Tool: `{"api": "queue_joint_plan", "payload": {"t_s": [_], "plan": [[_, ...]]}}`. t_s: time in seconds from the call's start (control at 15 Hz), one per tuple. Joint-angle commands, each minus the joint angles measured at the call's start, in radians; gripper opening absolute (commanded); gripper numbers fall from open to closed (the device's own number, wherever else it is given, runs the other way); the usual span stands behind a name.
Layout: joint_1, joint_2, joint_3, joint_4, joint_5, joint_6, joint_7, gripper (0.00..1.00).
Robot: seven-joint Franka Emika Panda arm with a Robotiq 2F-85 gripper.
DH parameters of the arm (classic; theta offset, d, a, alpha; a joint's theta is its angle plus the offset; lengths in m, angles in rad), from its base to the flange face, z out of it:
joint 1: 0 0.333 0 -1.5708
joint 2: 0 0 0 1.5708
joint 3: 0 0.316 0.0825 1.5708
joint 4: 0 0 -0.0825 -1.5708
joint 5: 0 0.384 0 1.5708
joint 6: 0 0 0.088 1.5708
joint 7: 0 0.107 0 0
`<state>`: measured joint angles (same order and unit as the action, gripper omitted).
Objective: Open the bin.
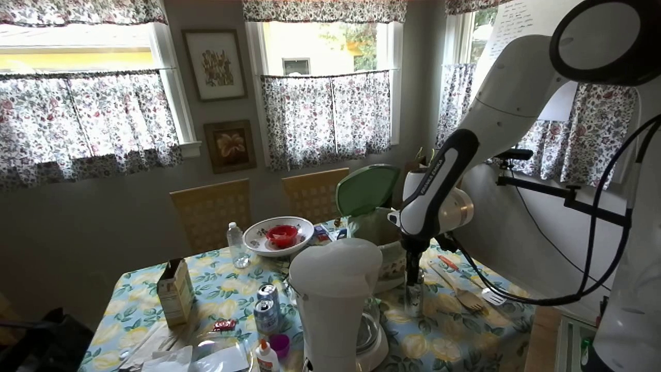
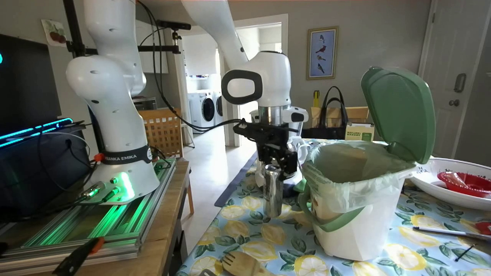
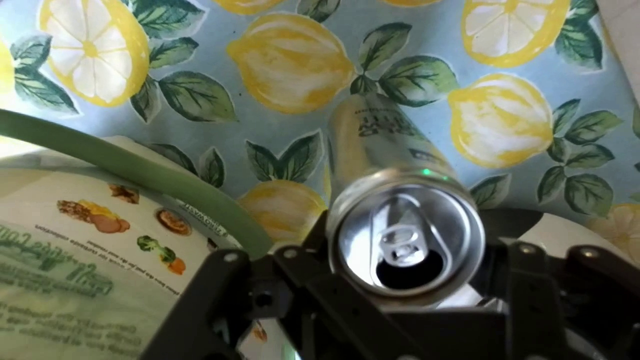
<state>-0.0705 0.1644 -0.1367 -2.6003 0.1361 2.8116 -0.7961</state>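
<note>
The bin (image 2: 356, 235) stands upright on the patterned tablecloth (image 2: 245, 230), its green lid (image 2: 404, 115) raised and a translucent bag (image 2: 347, 195) lining its mouth. The gripper (image 2: 277, 166) is positioned just beside the bin, its fingers (image 2: 290, 163) clamped around the upper end of a silver can (image 2: 272, 195). The wrist view shows the can's pull tab (image 3: 402, 244) and drinking hole (image 3: 410, 274). Whether the can touches the tablecloth cannot be determined.
</note>
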Motion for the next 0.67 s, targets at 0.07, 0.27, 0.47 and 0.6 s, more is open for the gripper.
{"api": "queue_joint_plan", "payload": {"t_s": [0.07,0.27,0.47,0.6], "plan": [[-0.020,-0.163,0.015,-0.043,-0.126,-0.066,0.119,0.30],[-0.020,-0.255,0.011,-0.052,-0.172,-0.085,0.158,0.30],[-0.015,-0.336,0.009,-0.041,-0.184,-0.153,0.175,0.30],[-0.015,-0.379,0.006,-0.034,-0.199,-0.178,0.195,0.30]]}}
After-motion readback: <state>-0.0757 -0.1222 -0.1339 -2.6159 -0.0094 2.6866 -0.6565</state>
